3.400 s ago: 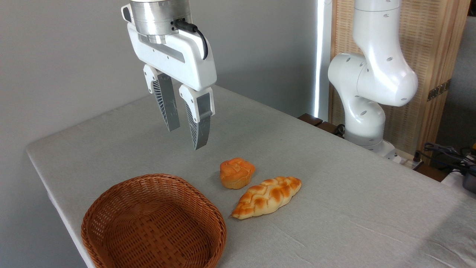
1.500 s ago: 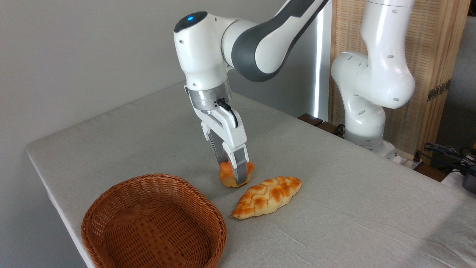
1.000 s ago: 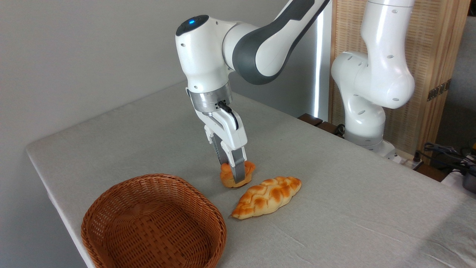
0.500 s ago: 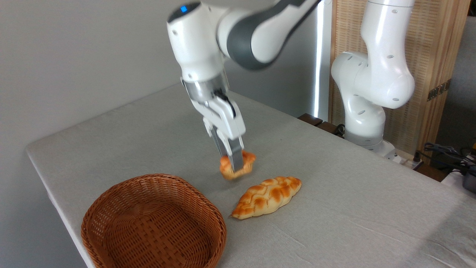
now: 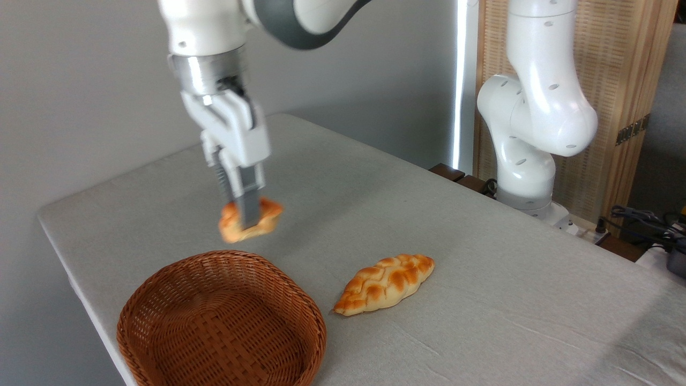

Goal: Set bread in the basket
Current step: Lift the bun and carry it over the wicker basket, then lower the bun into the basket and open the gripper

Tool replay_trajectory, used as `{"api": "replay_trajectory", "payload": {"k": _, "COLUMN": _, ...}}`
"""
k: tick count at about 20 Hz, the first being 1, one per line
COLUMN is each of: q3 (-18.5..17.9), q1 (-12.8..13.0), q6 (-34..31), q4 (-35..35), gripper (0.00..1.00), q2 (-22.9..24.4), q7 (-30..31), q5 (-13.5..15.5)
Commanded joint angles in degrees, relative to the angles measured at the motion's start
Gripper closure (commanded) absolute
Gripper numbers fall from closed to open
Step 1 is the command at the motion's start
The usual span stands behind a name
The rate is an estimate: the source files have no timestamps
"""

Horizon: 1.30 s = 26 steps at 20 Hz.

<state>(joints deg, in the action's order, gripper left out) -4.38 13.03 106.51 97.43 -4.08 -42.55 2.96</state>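
The bread (image 5: 265, 218), a small orange-golden bun, hangs in the air squeezed between the fingers of my gripper (image 5: 245, 221), which is shut on it. It is lifted off the table, above and just behind the far rim of the basket (image 5: 161, 327). The basket is a round brown wicker bowl near the front left corner of the table, with nothing inside it. One grey finger crosses the front of the bun and hides its middle.
A longer braided loaf (image 5: 386, 282) lies on the grey tablecloth (image 5: 482, 300) to the right of the basket. The arm's white base (image 5: 530, 134) stands at the back right. The table's left edge runs close to the basket.
The gripper closed on the bun, lifted it off the table and carried it left and up, from beside the braided loaf to above the basket's far rim.
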Motion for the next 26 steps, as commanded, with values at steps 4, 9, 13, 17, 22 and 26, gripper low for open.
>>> {"api": "replay_trajectory", "payload": {"k": 4, "q3": 0.07, "q1": 0.16, "q6": 12.13, "q4": -3.65, "gripper": 0.50, "q2": -10.33, "q7": -5.24, "q5": 0.65}}
{"api": "replay_trajectory", "payload": {"k": 9, "q3": 0.16, "q1": 0.16, "q6": 12.49, "q4": -3.65, "gripper": 0.00, "q2": -11.30, "q7": -10.27, "q5": 0.12}}
{"api": "replay_trajectory", "payload": {"k": 13, "q3": 0.16, "q1": 0.07, "q6": 12.58, "q4": -3.65, "gripper": 0.00, "q2": -11.39, "q7": -10.36, "q5": 0.12}}
{"api": "replay_trajectory", "payload": {"k": 17, "q3": 0.16, "q1": -0.02, "q6": 12.58, "q4": -3.56, "gripper": 0.00, "q2": -11.48, "q7": -10.44, "q5": 0.12}}
{"api": "replay_trajectory", "payload": {"k": 22, "q3": 0.16, "q1": -0.11, "q6": 13.37, "q4": -3.73, "gripper": 0.00, "q2": -11.57, "q7": -9.75, "q5": 0.82}}
{"api": "replay_trajectory", "payload": {"k": 26, "q3": 4.62, "q1": -6.23, "q6": 12.32, "q4": -4.35, "gripper": 0.00, "q2": -8.33, "q7": -1.51, "q5": 1.00}}
